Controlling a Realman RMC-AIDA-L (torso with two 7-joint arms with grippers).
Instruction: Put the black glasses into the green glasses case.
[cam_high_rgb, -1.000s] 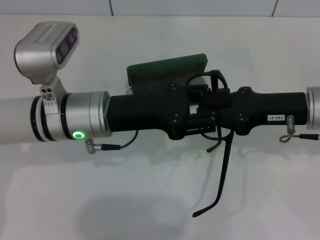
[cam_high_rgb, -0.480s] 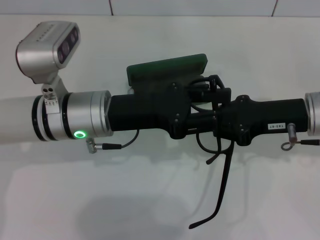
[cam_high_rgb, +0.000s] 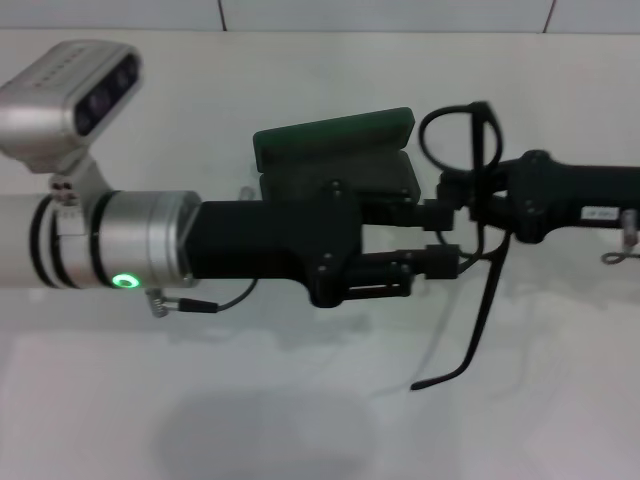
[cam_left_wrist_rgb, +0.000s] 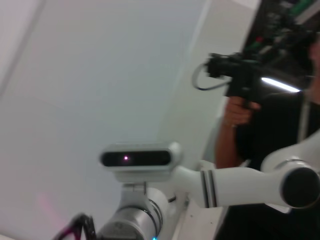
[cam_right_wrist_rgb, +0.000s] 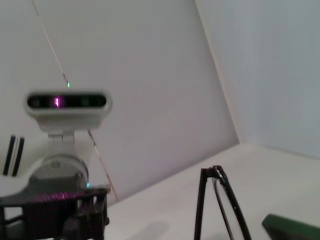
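The black glasses (cam_high_rgb: 478, 140) hang in my right gripper (cam_high_rgb: 462, 190), which is shut on the frame. One temple arm (cam_high_rgb: 478, 320) dangles down toward the table. They also show in the right wrist view (cam_right_wrist_rgb: 216, 200). The green glasses case (cam_high_rgb: 332, 138) lies on the table behind my arms, its near part hidden by my left gripper. A corner of it shows in the right wrist view (cam_right_wrist_rgb: 295, 227). My left gripper (cam_high_rgb: 445, 238) is open and empty, just left of the glasses, its two fingers apart.
The white table (cam_high_rgb: 300, 410) stretches in front of and behind both arms. The left arm's wrist camera (cam_high_rgb: 65, 95) stands up at the far left. A person with a device (cam_left_wrist_rgb: 240, 95) shows in the left wrist view, away from the table.
The two grippers were close together on the glasses. Now the right gripper has moved a little to the right and up with the glasses, and the left arm has drawn back a little to the left, empty.
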